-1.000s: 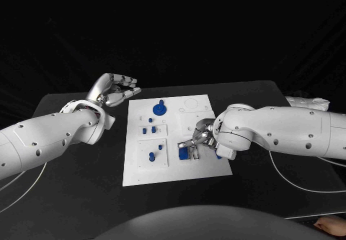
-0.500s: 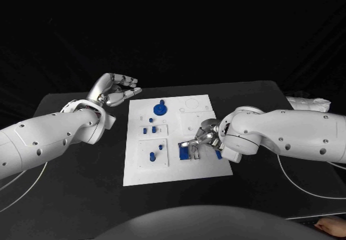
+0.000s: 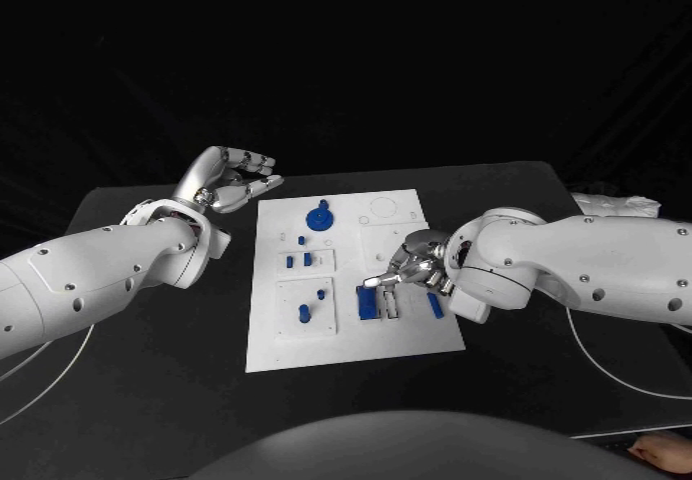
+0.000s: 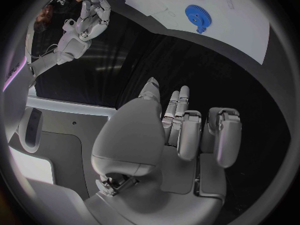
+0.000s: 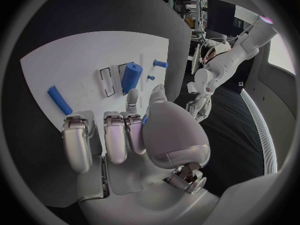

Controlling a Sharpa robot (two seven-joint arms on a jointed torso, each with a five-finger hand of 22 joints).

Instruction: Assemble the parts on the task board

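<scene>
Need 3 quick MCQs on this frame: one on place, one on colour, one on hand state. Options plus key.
1. Where is the left hand?
A. Over the black table, beside the task board's far left corner
B. Flat on the board's middle
C. Under the right arm

2. What colour is the gear on the board?
A. Red
B. Blue
C. Green

3. What is the left hand doing?
A. Gripping a gear
B. Pinching a peg
C. Holding nothing, fingers apart

Key: 1 A, the head view shows it raised off the board's corner. 2 B, the gear is blue in the head and left wrist views. 3 C, the left wrist view shows a bare palm.
</scene>
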